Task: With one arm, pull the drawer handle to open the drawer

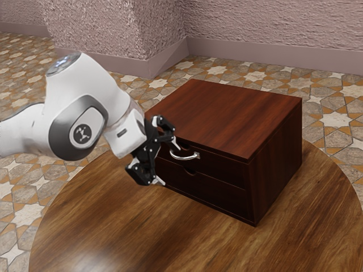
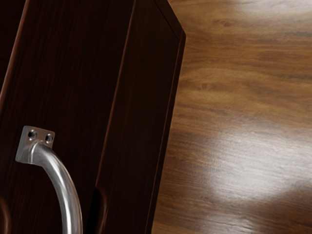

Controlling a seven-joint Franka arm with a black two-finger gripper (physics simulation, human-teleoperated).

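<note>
The white arm (image 1: 85, 124) reaches in from the exterior view's left, its black claw (image 1: 164, 157) right up at the front of a dark wooden two-drawer chest (image 1: 227, 113) on the round wooden worktop (image 1: 113, 226). The claw stands wide, with the near end of the curved silver drawer handle (image 1: 185, 154) about level with the gap between its fingers; it is not pinched. That handle sits on the upper drawer (image 1: 224, 165), whose front looks flush with the lower drawer (image 1: 210, 191) – shut, as far as I can see. The wrist view gives what the side view cannot: the handle's square mounting plate with two screw holes – and the bar (image 2: 61, 180) bending away from it across the dark front, with the glossy worktop (image 2: 243, 122) beside the chest.
</note>
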